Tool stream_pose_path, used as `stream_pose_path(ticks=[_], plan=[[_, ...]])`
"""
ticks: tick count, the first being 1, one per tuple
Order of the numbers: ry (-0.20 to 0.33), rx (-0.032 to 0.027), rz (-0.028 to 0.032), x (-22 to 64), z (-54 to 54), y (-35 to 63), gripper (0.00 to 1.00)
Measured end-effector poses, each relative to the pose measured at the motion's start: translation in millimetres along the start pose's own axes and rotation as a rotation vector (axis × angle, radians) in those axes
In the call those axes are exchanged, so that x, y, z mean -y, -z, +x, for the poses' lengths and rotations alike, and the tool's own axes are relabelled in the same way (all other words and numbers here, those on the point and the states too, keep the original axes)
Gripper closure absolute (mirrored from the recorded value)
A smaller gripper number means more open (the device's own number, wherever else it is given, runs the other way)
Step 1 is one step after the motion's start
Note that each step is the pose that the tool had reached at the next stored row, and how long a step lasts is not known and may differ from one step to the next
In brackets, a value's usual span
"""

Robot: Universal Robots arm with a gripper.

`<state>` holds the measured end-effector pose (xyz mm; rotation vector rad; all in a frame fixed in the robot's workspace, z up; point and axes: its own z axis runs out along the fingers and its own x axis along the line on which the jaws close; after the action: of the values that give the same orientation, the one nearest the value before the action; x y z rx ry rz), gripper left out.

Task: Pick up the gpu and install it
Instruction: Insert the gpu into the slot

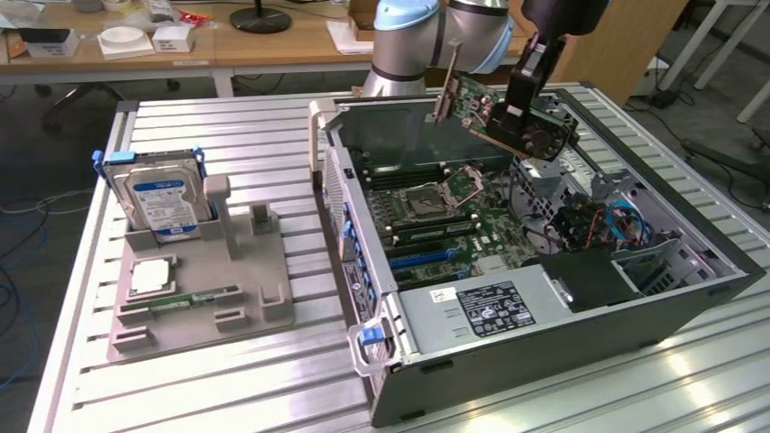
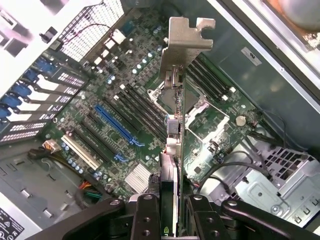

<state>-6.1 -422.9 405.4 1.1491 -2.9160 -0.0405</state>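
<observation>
My tool (image 2: 171, 202) clamps the gpu (image 2: 180, 60) edge-on above the motherboard (image 2: 222, 125). Its long axis runs skewed to the blue slot (image 2: 117, 125), which lies alongside.

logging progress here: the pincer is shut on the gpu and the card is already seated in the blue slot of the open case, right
No. The pincer is shut on the gpu, but the card is not seated: it hangs in the air above the motherboard of the open case. The exterior view shows this, and the blue slot lies bare in the wrist view.
</observation>
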Motion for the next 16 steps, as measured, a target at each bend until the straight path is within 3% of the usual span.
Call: stream_pose_path(ticks=[16], plan=[[0.115,-0.0025,-0.0010,0.3,0.3,0.0,0.74]])
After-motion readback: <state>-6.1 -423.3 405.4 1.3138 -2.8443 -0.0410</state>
